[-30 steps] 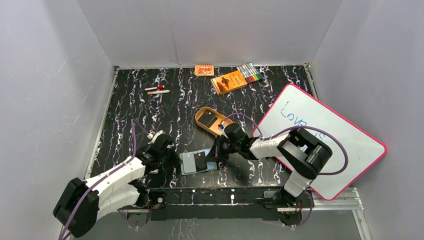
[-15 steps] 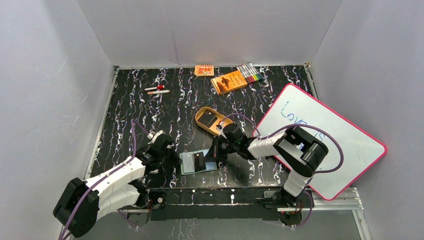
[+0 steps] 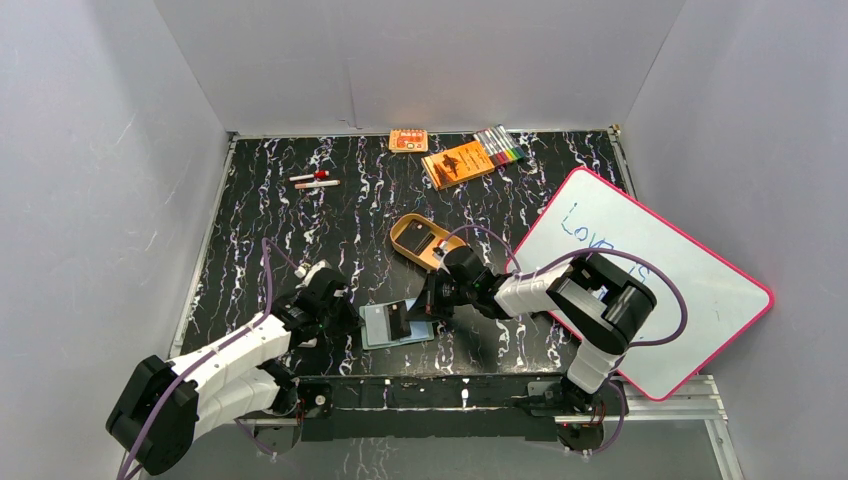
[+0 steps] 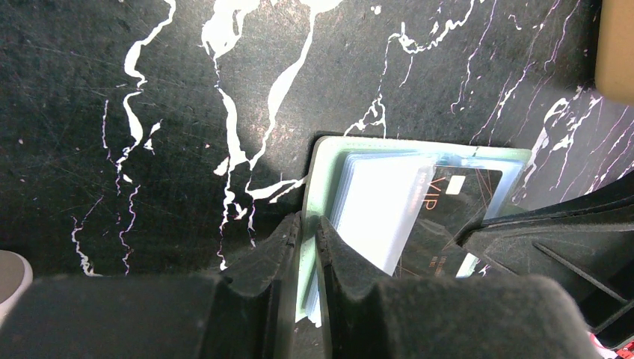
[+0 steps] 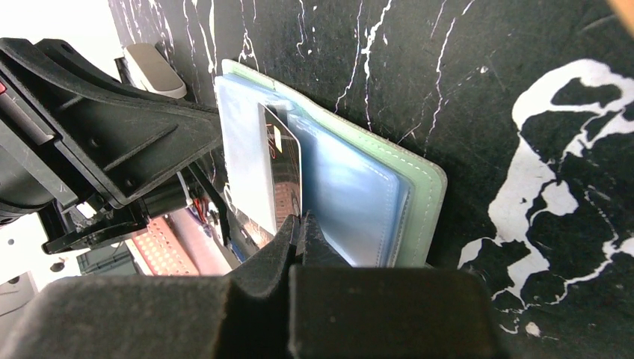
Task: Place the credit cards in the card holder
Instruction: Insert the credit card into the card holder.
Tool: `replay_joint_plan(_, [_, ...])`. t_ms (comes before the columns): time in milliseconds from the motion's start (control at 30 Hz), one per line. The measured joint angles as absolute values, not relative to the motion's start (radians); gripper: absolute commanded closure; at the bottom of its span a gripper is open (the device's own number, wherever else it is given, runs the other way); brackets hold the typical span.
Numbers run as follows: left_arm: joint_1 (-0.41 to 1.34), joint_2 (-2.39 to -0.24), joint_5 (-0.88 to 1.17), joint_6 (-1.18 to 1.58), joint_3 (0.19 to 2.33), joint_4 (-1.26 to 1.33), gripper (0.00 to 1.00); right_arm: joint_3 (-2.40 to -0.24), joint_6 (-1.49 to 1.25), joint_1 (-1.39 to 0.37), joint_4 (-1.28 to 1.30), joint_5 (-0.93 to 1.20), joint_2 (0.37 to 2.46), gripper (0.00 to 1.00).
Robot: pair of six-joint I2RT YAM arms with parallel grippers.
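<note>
Plainly, "VIP" reads on the credit card [image 4: 463, 196].

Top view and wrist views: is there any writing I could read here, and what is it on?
"LOVE" in blue marker on the whiteboard; further letters are covered.
"VIP" on the dark credit card.
Orange booklet and small orange box: print too small to read.

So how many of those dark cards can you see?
At least 2: a dark card standing in the green card holder, pinched by the right gripper, and another in the tan tray. More may be hidden in its pockets or the tan tray.
</note>
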State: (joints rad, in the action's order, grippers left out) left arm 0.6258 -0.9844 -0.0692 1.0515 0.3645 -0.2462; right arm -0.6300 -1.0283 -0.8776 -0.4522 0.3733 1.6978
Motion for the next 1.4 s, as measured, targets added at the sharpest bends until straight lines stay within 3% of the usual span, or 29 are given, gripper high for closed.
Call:
replay_joint_plan(900, [0.626, -0.984, -0.067, 1.057, 0.358, -0.229, 0.88, -0.706, -1.055, -0.921, -0.490, 0.408, 1.787, 1.00])
replay_joint_plan(1167, [0.626, -0.984, -0.066, 1.060, 0.354, -0.220, 0.88, -0.720, -1.064, -0.933, -0.474, 0.406, 1.792, 0.61])
replay_joint_plan(1400, [0.626, -0.984, -0.066, 1.060, 0.354, -0.218, 0.88, -0.720, -1.060, -0.937, -0.458, 0.402, 1.776, 0.54])
